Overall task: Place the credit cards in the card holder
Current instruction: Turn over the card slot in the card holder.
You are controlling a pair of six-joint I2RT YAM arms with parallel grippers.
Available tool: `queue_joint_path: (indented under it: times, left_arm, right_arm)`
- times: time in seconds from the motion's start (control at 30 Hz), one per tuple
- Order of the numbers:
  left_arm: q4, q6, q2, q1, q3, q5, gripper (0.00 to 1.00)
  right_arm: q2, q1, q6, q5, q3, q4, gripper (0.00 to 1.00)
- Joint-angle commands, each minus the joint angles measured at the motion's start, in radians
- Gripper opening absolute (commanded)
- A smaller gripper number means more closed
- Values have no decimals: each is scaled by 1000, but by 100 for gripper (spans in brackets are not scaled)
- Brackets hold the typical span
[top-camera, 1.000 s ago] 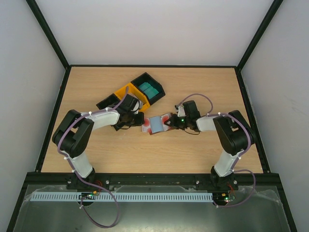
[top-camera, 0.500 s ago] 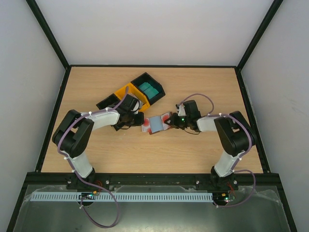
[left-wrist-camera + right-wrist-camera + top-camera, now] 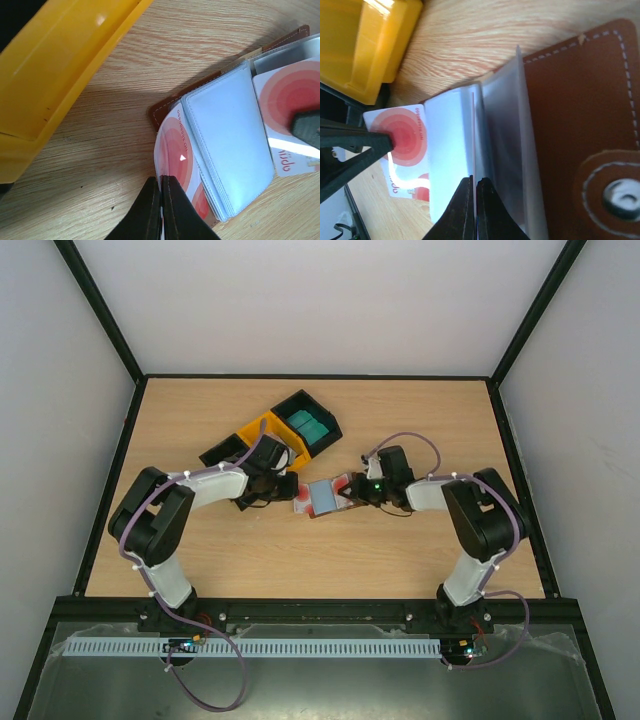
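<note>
Top view: the brown holder [image 3: 325,498] lies open mid-table between the two arms. Over the last second the right gripper [image 3: 352,490] has crept a little leftward against the holder's right side. The left gripper [image 3: 288,488] and the holder have stayed put. That suggests a card is being eased into a sleeve while the left side is steadied, so the insertion looks under way, not done. Beyond and a little left of the holder sit a yellow bin [image 3: 262,432] and a black bin [image 3: 312,408] with teal cards [image 3: 308,426] inside, not yet moved. From up here neither pair of fingers can be made out

Left wrist view: the left fingers [image 3: 150,207] are pressed together and appear to nip the near edge of a ringed card [image 3: 175,150], white with red rings, lying on the holder's left page. A stack of clear sleeves [image 3: 225,145] rises beside it. To the right, a dark fingertip of the other arm rests on a second card [image 3: 287,95]. This view shows both cards face up

Right wrist view: the right fingers [image 3: 462,210] are also pressed together, pinching a thin red-tinted edge that runs up between the sleeves, seemingly the second card seen edge-on. Only here do the holder's brown cover and its snap button [image 3: 620,196] show, on the right
</note>
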Motion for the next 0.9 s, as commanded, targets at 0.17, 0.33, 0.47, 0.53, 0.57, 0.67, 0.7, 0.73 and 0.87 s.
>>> queue_joint_path:
  times: [0.17,0.33,0.47,0.53,0.57,0.67,0.7,0.73,0.87]
  left_arm:
    - [-66,12,26,-3,-28,-48,3]
    - [-62,10,31,-3,-32,-46,3]
    - [-62,9,33,-3,-34,-46,3]
    - [-61,10,32,-2,-36,-48,3]
    - [-60,9,32,-2,-36,-48,3]
    - [-60,7,31,-3,-38,-48,3]
    - [-59,7,30,-2,-39,-48,3]
    - [-59,8,30,-2,-41,-48,3]
    - [-54,5,26,-3,-46,-46,3]
  right_arm:
    - [89,6,-14,-59,31,28,2]
    - [108,8,-5,-68,21,61,2]
    - [122,8,-3,-60,15,86,2]
    - [131,8,-4,-50,14,97,2]
    - [139,9,-1,-50,15,101,3]
    - [164,11,26,-64,8,131,5]
    - [169,12,37,-70,-4,145,7]
    - [169,14,48,-75,-15,160,7]
    - [171,29,89,-90,-41,204,8]
